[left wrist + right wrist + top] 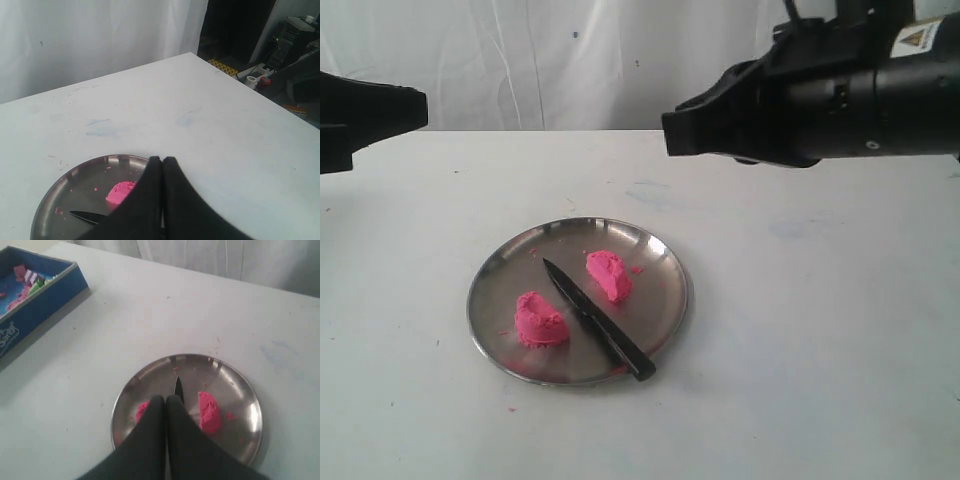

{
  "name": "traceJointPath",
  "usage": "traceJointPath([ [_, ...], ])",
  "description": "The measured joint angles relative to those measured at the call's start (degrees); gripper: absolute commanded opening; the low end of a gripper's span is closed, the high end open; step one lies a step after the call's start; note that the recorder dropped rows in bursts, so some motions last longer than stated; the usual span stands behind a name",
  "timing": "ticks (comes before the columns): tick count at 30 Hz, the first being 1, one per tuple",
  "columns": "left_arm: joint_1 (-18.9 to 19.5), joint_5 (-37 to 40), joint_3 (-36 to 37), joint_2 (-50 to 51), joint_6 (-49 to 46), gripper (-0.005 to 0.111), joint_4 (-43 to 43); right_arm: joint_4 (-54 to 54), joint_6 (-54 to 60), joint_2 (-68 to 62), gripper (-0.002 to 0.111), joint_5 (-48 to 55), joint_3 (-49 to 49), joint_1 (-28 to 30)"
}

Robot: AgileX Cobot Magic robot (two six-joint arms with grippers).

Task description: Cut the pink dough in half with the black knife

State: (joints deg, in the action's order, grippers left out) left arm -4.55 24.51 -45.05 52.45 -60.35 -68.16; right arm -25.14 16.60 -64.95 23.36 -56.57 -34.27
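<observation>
White table (820, 350) | 1 plate (515, 262) | 2 pink dough lumps (539, 320) (609, 275) | 1 black knife (595, 318) | left pincer (162, 160), right pincer (166, 398) closed

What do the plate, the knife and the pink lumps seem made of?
Plate: probably polished steel, shiny with blurred reflections. Black knife: uniformly matte black, plastic or coated metal; cannot tell. Pink dough: soft matte modelling dough, rough torn surfaces, loose crumbs.

A white sticker (918, 38) with a yellow warning triangle and a black mark inside sits on the arm (860, 95), well behind the right hand (672, 131); its small print is too blurred to read. White lettering (6, 335) on the wall of a blue box (45, 295), well apart from that hand on the worktop (100, 325), is cut off and seems to end in "and".
</observation>
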Motion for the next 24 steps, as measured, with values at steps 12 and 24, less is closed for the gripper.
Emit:
traceJointPath([
  [12, 0.0, -0.1, 0.0, 0.0, 0.1, 0.000, 0.3, 1.6, 0.0, 12.8, 0.000, 0.0, 6.2, 0.0],
  [24, 0.0, -0.2, 0.0, 0.0, 0.1, 0.000, 0.4, 6.1, -1.8, 20.5, 0.000, 2.5, 10.5, 0.0],
])
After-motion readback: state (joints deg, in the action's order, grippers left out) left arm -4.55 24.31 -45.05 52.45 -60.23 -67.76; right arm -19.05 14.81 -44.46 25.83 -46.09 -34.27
